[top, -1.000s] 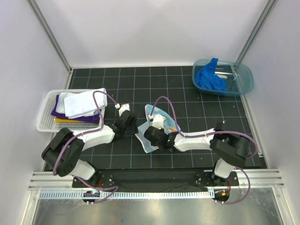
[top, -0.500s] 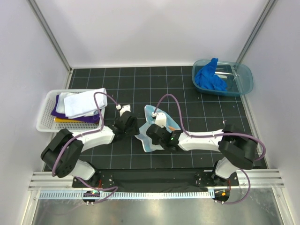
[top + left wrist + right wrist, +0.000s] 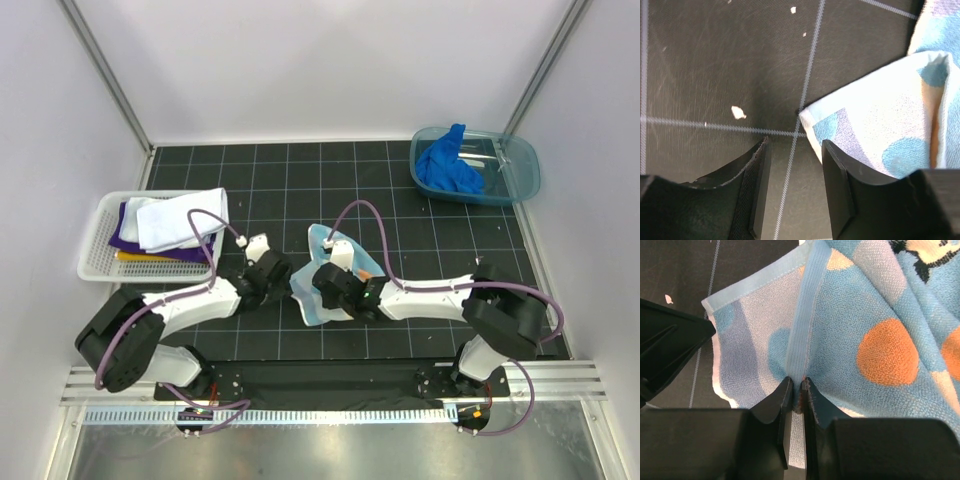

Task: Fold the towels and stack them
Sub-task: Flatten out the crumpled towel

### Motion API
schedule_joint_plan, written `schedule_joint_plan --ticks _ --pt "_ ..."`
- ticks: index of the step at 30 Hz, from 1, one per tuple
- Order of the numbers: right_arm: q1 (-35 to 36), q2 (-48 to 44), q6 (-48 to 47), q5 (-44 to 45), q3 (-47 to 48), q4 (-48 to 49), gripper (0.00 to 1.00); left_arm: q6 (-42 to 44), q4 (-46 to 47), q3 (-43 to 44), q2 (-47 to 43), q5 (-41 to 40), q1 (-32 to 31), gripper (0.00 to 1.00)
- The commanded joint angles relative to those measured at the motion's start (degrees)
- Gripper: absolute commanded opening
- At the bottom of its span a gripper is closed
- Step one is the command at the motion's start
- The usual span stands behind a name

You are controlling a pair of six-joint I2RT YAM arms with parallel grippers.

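Right claw (image 3: 796, 385) pinches spotted towel (image 3: 875, 355), long axis near-to-far

The spotted towel (image 3: 880, 355) is light blue with orange spots. Left of it: white basket (image 3: 92, 270), white towel (image 3: 170, 222), purple towel (image 3: 122, 235), yellow towel (image 3: 150, 257). Right of it: teal tub (image 3: 528, 180), bright blue towel (image 3: 445, 168). Mat (image 3: 400, 220): black, white grid.

The spotted towel (image 3: 880, 340) is matt looped terry cloth with a flat woven hem band. The tabletop (image 3: 715, 60) is a dark, smooth mat with a faint sheen, fine scratches and pale lint flecks. The left gripper (image 3: 793, 150) and right gripper (image 3: 796, 385) have matt black plastic fingers. The basket (image 3: 95, 265) is white plastic mesh. The tub (image 3: 520, 180) is glossy translucent teal plastic.
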Motion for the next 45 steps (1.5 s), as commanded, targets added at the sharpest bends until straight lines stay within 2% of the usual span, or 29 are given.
schedule_joint_plan --ticks 1,6,9,15,18,22,24,25,28,31,36,42,45 --pt "-0.27 0.87 0.98 -0.89 -0.05 4.83 0.18 -8.88 -7.91 2.98 2.96 -5.80 -2.45 0.49" --pt "-0.80 0.43 1.16 -2.38 -0.93 6.08 0.20 -15.48 -14.59 8.36 8.50 -10.90 -5.18 0.50" --pt "-0.89 -0.71 1.25 -3.00 -1.98 6.78 0.22 -18.90 -14.77 9.15 11.23 -12.22 -5.27 0.52" --pt "-1.94 -3.00 1.60 -3.79 -4.61 7.75 0.22 -20.41 -14.86 9.77 13.16 -15.04 -5.27 0.54" --pt "-2.73 -4.31 2.04 -4.67 -5.76 8.45 0.22 -19.97 -14.42 10.56 15.09 -13.99 -5.36 0.49" --pt "-3.79 -4.76 2.47 -6.24 -6.29 9.15 0.22 -19.88 -12.41 10.91 17.03 -10.82 -5.36 0.36" --pt "-4.31 -4.58 2.65 -6.77 -6.64 9.85 0.22 -19.88 -12.14 10.74 17.30 -10.03 -5.53 0.35" --pt "-4.58 -4.41 2.74 -7.21 -6.82 10.21 0.22 -19.88 -12.14 10.65 17.21 -9.59 -5.71 0.36" --pt "-5.37 -3.35 3.18 -8.71 -6.99 11.96 0.22 -19.36 -12.14 10.12 15.64 -8.97 -5.71 0.47" --pt "-6.34 -2.12 4.06 -10.55 -7.43 14.24 0.19 -19.44 -12.84 8.81 13.88 -9.41 -5.71 0.54" --pt "-7.22 0.51 5.72 -13.53 -7.00 17.59 0.16 -19.71 -13.81 8.98 13.08 -8.97 -5.71 0.54" --pt "-7.22 2.36 7.13 -16.00 -6.47 20.23 0.13 -18.65 -14.77 11.70 16.76 -10.38 -4.31 0.49" --pt "-7.30 1.92 7.75 -16.36 -6.73 20.49 0.14 -17.95 -14.07 11.88 18.17 -9.77 -2.99 0.38"
